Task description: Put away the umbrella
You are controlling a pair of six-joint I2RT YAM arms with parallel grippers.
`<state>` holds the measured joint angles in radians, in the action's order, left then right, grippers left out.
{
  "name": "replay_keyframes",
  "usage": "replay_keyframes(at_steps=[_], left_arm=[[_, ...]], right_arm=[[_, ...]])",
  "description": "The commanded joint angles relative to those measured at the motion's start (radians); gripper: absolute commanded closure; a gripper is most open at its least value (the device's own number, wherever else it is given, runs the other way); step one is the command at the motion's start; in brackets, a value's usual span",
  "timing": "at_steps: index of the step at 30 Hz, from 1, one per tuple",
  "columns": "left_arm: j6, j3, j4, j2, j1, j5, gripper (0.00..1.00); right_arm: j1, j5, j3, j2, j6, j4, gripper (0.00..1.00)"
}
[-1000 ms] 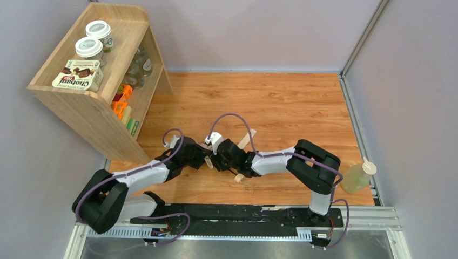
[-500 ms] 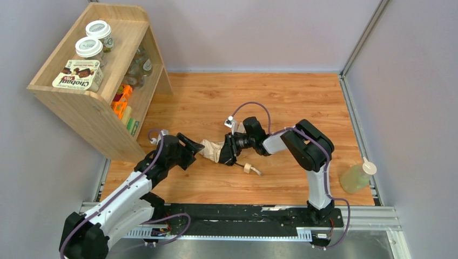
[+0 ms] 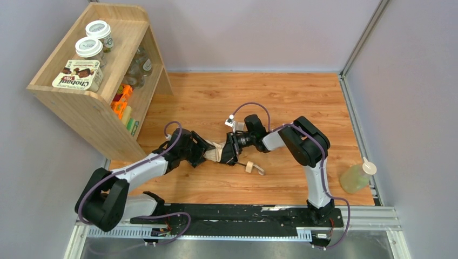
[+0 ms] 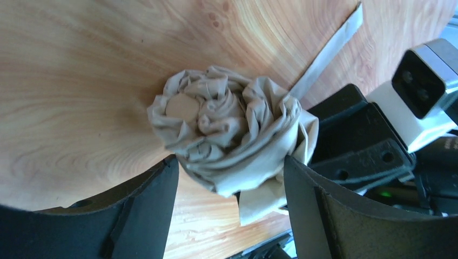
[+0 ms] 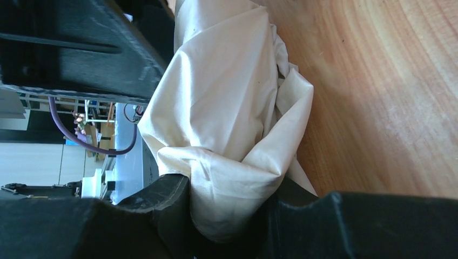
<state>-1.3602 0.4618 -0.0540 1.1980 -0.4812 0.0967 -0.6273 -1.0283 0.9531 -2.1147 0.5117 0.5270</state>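
Note:
The umbrella (image 3: 215,151) lies on the wooden table between my two grippers, its pale beige canopy bunched and folded. Its cream handle (image 3: 249,167) sits to the right on a thin black shaft. My right gripper (image 3: 229,149) is shut on the canopy fabric; in the right wrist view the fabric (image 5: 227,108) is pinched between the jaws of that gripper (image 5: 232,213). My left gripper (image 3: 203,153) is open with its jaws either side of the canopy's tip end. In the left wrist view the rolled tip (image 4: 227,129) sits between the fingers of the gripper (image 4: 229,202).
A wooden shelf unit (image 3: 92,110) stands at the far left with jars and a yogurt box (image 3: 78,74) on top. A pale yellow bottle (image 3: 356,177) stands at the right table edge. A grey strap (image 4: 329,51) lies on the table beyond the canopy.
My left gripper has moved right, from apart from the umbrella to having its open jaws around the canopy tip. The right gripper has kept hold of the canopy and barely moved in the last half second.

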Motion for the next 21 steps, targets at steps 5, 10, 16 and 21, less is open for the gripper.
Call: replay_keyframes(at_steps=[5, 10, 16, 21], left_arm=[[0.073, 0.006, 0.149, 0.270, -0.007, -0.093, 0.23], [0.050, -0.064, 0.171, 0.400, -0.042, -0.159, 0.28], [0.021, -0.143, 0.223, 0.460, -0.048, -0.201, 0.72], [0.027, -0.150, 0.211, 0.480, -0.050, -0.184, 0.93]], right_arm=[[-0.012, 0.063, -0.004, -0.137, -0.096, -0.360, 1.00], [-0.012, 0.033, 0.022, -0.145, -0.119, -0.401, 1.00], [-0.015, 0.011, 0.053, -0.127, -0.148, -0.470, 1.00], [-0.017, 0.078, 0.110, -0.036, -0.185, -0.626, 0.89]])
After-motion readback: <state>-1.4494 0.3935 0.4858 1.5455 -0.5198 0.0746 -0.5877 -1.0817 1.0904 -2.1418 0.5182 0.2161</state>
